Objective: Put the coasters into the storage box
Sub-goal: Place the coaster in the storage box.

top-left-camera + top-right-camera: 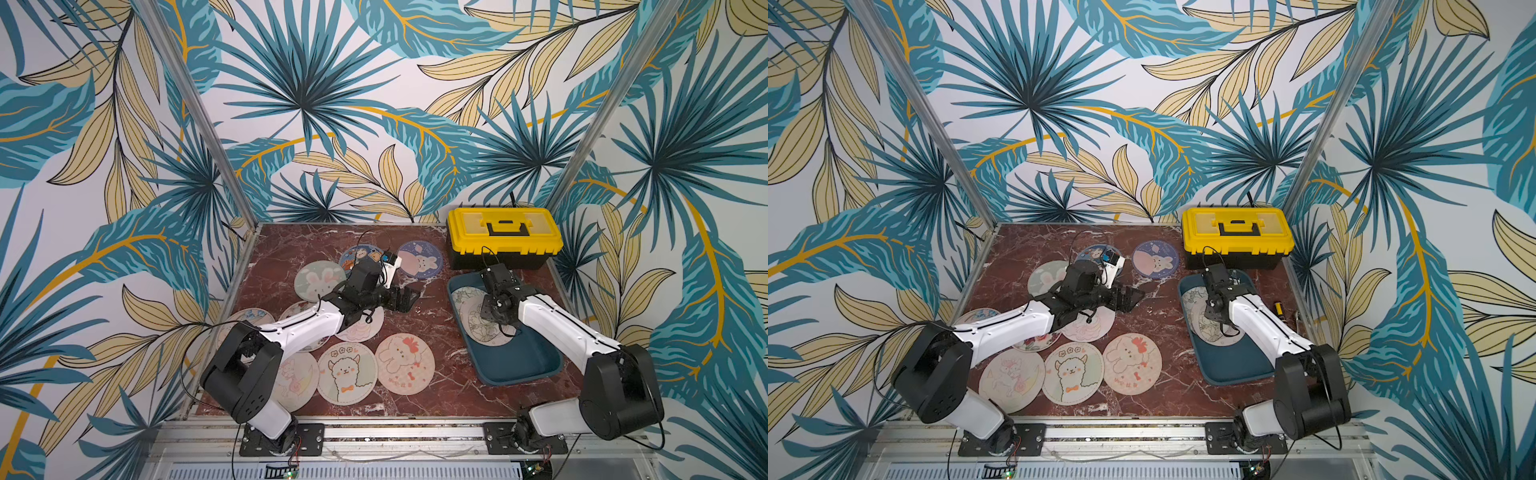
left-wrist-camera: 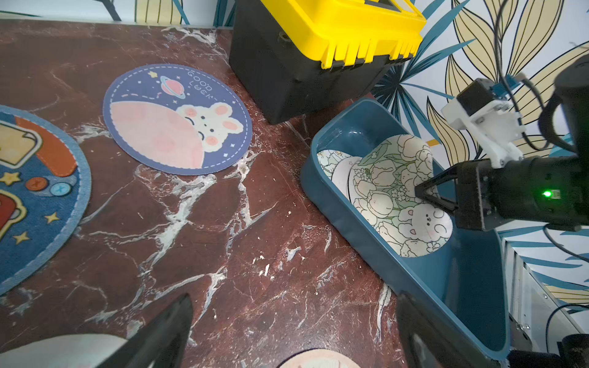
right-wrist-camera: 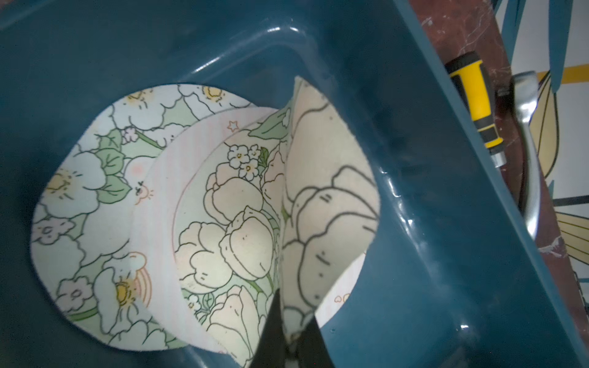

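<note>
Right wrist: tulip coaster [image 3: 328,207] apparently pinched by right gripper [image 3: 291,331].

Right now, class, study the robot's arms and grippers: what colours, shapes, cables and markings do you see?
The left arm and right arm have white tubular links and black joint housings, with black cables looping along them. The left gripper and right gripper are black with tapered fingers; a green light glows on the right one's body, near a white camera mount.
</note>
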Motion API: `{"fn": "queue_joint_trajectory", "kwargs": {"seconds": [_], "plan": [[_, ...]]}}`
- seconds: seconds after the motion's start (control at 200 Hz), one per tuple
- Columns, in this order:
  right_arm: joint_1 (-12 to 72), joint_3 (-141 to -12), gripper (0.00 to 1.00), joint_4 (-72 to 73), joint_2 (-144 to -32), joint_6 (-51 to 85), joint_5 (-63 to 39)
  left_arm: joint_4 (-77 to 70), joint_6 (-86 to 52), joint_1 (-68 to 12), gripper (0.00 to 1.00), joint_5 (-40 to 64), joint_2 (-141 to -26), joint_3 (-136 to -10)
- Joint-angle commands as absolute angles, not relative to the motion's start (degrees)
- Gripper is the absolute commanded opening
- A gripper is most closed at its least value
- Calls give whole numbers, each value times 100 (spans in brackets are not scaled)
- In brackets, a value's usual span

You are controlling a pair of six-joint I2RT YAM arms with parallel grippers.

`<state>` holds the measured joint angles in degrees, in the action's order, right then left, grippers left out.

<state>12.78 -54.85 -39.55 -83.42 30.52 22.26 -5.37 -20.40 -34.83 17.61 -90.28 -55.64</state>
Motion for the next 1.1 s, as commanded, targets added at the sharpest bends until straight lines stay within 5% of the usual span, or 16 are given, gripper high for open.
{"fn": "queue_joint_trajectory", "kwargs": {"seconds": [0.0,0.586,0.881,1.091], "plan": [[1266,-5385,14,-4054,-8634,3137,2226,-652,-2064,-3472,99,1755,-9052,-5625],[1266,-5789,78,-4562,-8862,3058,2420,-651,-2012,-3490,99,1671,-8991,-5543],[1266,-6056,86,-5522,-8373,3091,2935,-627,-2039,-3490,99,1827,-8917,-5410],[1274,-6106,86,-5464,-7822,2821,2252,-247,-1933,-3506,99,1838,-8725,-5162]]}}
